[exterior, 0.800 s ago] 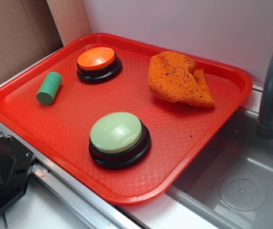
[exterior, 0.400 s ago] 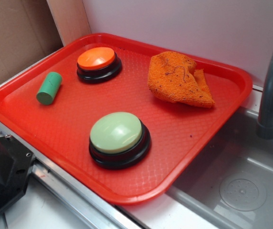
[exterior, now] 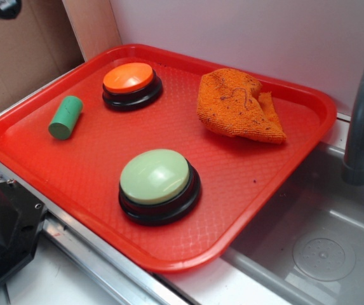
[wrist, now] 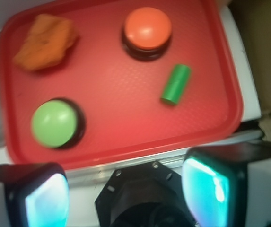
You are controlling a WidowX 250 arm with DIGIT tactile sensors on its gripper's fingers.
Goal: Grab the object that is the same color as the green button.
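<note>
The hand (wrist: 126, 189) hovers high, fingers apart and empty. The green cylinder (wrist: 176, 84) lies ahead and slightly right on the red tray (wrist: 126, 132), beside the orange button (wrist: 147, 28). Descend centred, fingers straddling its sides.

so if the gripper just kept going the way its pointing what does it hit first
Probably bare tray floor, between the green cylinder, the green button and the orange button. The open gripper is high, so depth is unclear.

The small green cylinder (exterior: 65, 117) lies on its side on the red tray (exterior: 93, 184), just left of the orange button (exterior: 131, 86). The pale green dome button (exterior: 159, 185) sits upright on its black base, nearer the tray's front edge, well apart from the cylinder.
</note>
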